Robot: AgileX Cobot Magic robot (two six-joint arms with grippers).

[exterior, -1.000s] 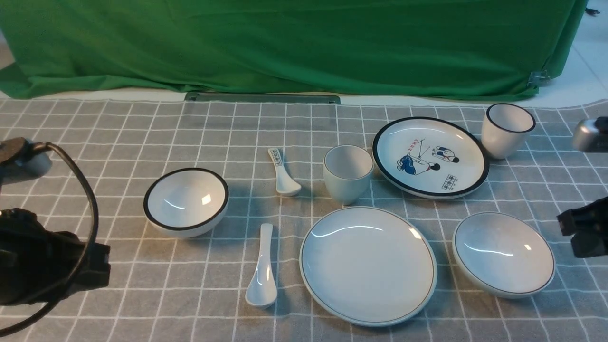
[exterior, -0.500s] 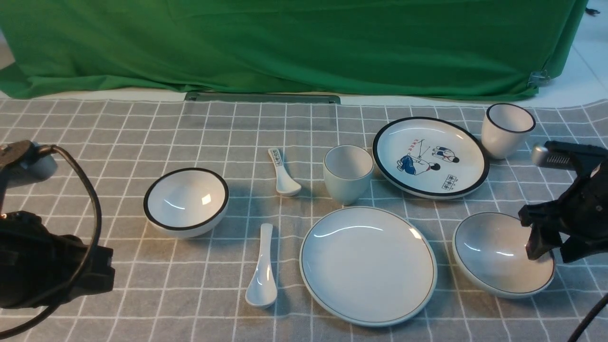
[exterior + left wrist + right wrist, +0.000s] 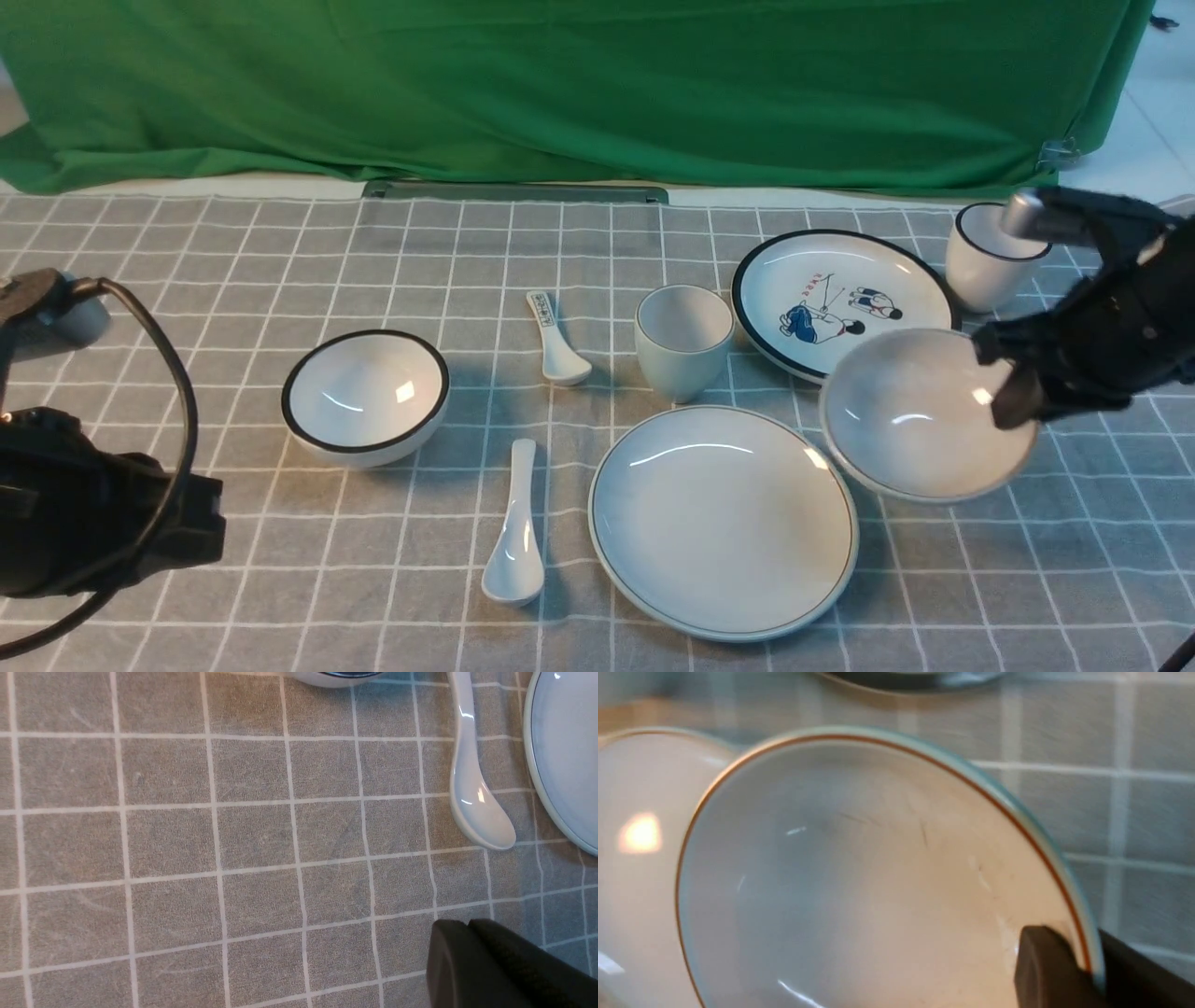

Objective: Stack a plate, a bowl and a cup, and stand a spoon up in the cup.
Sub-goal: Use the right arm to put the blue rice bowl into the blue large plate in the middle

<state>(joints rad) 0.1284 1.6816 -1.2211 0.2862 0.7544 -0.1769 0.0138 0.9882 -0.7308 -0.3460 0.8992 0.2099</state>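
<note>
**Right gripper holds the bowl up beside the plate; left gripper is closed on nothing.**

With the plate [image 3: 724,523] as the dial centre in the front view, the bowl [image 3: 920,415] hangs at 2 o'clock, clear of the checked cloth [image 3: 280,233] and tilted so its hollow faces the camera. Its near edge overlaps the plate's rim in the picture. The right gripper [image 3: 1013,397] is clamped on the bowl's rim at the bowl's own 3 o'clock, with 1 finger [image 3: 1045,970] inside the hollow and the other outside the wall. The cup [image 3: 683,341] stands upright at 12 o'clock. The spoon [image 3: 515,537] lies flat at 9 o'clock, handle pointing away. The left gripper [image 3: 468,933] hangs far out at 9 o'clock above bare cloth, its 2 fingers pressed together. The cartoon plate [image 3: 845,308] sits at 1 o'clock, partly behind the bowl.
</note>
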